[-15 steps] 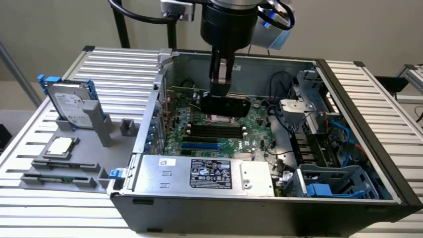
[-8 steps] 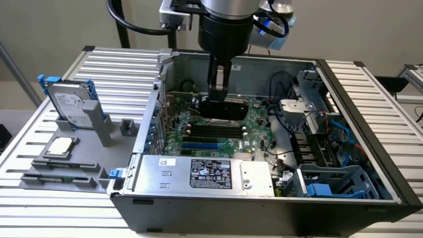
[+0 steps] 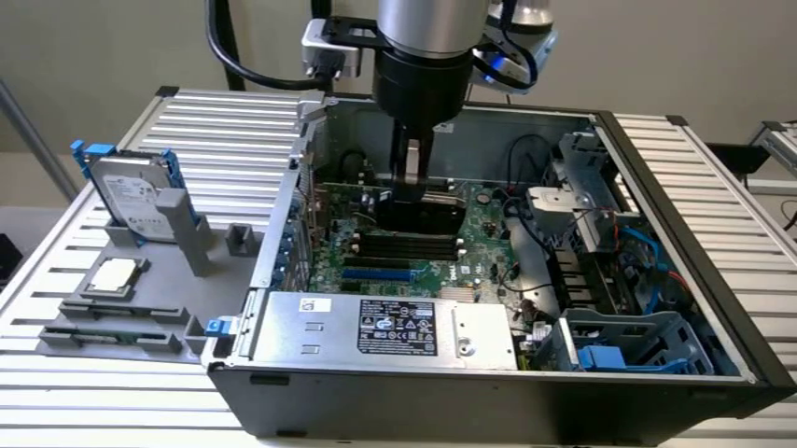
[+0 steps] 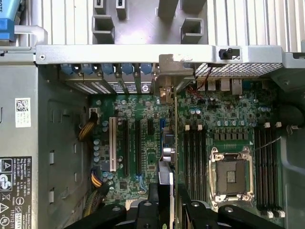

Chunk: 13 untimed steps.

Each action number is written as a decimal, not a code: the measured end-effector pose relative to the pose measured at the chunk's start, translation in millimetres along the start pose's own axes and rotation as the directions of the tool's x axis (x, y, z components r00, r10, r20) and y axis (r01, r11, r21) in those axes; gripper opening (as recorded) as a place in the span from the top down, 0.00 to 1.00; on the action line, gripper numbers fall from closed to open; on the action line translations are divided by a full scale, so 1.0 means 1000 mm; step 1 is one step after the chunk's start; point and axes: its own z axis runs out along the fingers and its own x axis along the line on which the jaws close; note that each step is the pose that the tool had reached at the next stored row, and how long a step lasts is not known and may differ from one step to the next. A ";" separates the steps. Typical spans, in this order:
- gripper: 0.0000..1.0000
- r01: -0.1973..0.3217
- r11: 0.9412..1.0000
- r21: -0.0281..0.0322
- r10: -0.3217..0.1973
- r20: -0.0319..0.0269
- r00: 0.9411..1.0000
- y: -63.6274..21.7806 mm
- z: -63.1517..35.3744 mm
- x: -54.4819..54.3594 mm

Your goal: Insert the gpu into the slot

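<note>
I hang down into the open computer case [image 3: 697,308] from above, and my gripper [image 3: 417,187] pinches the graphics card [image 3: 421,210] between its two black fingers [image 4: 152,202]. The card stands upright, with its flat black side facing the exterior view. In the wrist view I look down its thin top edge [image 4: 175,138], which runs away from my gripper [image 4: 170,202] toward the silver bracket [image 4: 172,71] at the rim of the case.

The blue slot [image 3: 377,275] lies bare on the green board [image 3: 480,257], just behind the silver power supply [image 3: 386,327] with its black label. The card is not over it. It is held up high, close beside the blue strip, between that strip and the black memory slots [image 3: 405,245]. In the wrist view the card runs alongside those memory slots [image 4: 194,157], with the square processor socket [image 4: 231,176] beyond them. The card's lower edge is clear of the board.

Outside the case, on the exterior view's left, a hard drive [image 3: 131,196] stands upright in a grey holder [image 3: 187,229] on the slatted table [image 3: 75,392].
</note>
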 end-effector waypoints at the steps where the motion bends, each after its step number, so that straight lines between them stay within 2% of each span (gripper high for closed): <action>1: 0.74 0.000 1.000 0.000 0.000 0.000 1.000 -0.0001 0.0018 0.000; 5: 0.74 0.000 1.000 0.000 0.000 0.001 1.000 0.0008 0.0091 0.001; 13: 0.74 0.000 1.000 0.002 0.000 0.003 1.000 0.0097 0.0239 0.002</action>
